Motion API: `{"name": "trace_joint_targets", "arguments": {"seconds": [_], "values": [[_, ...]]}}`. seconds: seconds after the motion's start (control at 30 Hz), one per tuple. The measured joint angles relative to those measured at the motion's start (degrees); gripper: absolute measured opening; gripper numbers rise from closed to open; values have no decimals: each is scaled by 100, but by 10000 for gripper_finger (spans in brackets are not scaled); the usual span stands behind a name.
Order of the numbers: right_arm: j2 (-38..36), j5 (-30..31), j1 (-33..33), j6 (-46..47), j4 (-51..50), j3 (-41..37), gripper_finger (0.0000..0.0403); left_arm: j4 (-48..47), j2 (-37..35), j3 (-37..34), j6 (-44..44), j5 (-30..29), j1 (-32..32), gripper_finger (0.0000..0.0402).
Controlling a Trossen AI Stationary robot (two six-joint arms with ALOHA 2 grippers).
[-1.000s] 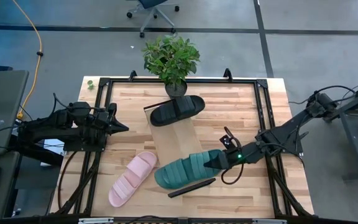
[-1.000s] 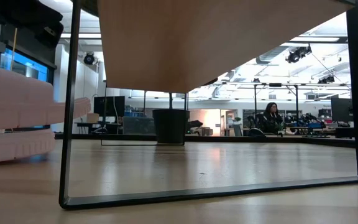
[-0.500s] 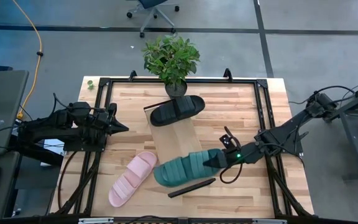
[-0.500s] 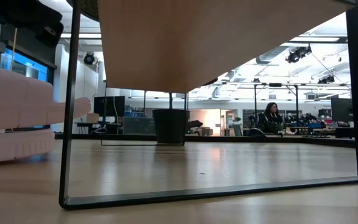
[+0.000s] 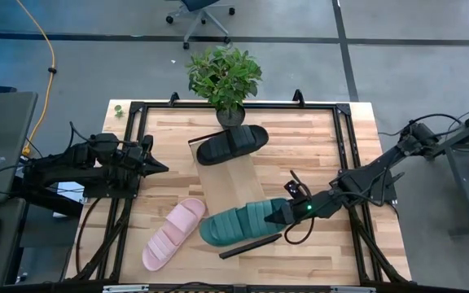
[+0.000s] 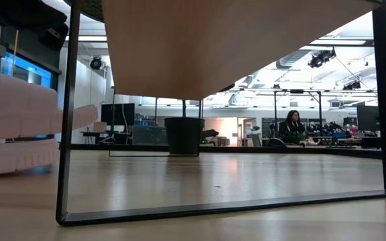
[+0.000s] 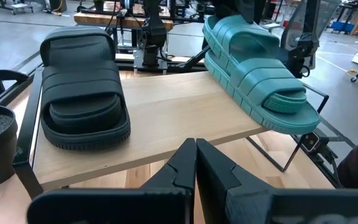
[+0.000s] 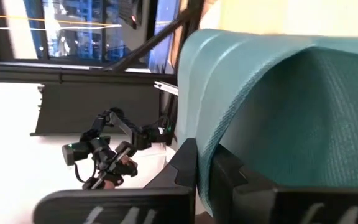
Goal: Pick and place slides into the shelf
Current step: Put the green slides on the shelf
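while the right gripper [image 5: 286, 215] was clamped on the heel end of the dark green slide [image 5: 243, 223], the sandal lay with its long axis running nearly across the table, toe pointing toward the left arm's side. it sat over the near end of the shelf [image 5: 228, 181] — the light-wood plank that ran away from it toward the potted plant [image 5: 224, 76]. so the slide lay crosswise to the plank, as did the black slide [image 5: 233, 143], which already rested on the far end. in the left wrist view the green slide [image 7: 258, 71] looked tilted, its toe hanging past the plank's edge [image 7: 166, 124] above a thin black end bar [image 7: 300, 142]; whether its sole touched the wood i could not tell. the right wrist view showed finely textured green rubber pressed between that arm's fingers [image 8: 185, 168].

the pale pink slide [image 5: 173, 232] lay on the tabletop just beside the green one's toe, on the left arm's side, angled diagonally. the left gripper [image 5: 158, 168] hung near the table's left edge with its fingers together and nothing between them, level with the middle of the plank. by my reckoning the left arm was nearer the pink slide — the right had its grip taken up.
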Motion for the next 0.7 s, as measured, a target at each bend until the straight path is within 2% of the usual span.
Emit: {"name": "trace_joint_targets", "arguments": {"seconds": [0.7], "values": [[8, 86, -4, 141, -307, 0, 2, -2, 0, 0, 0, 15, -2, 1]]}}
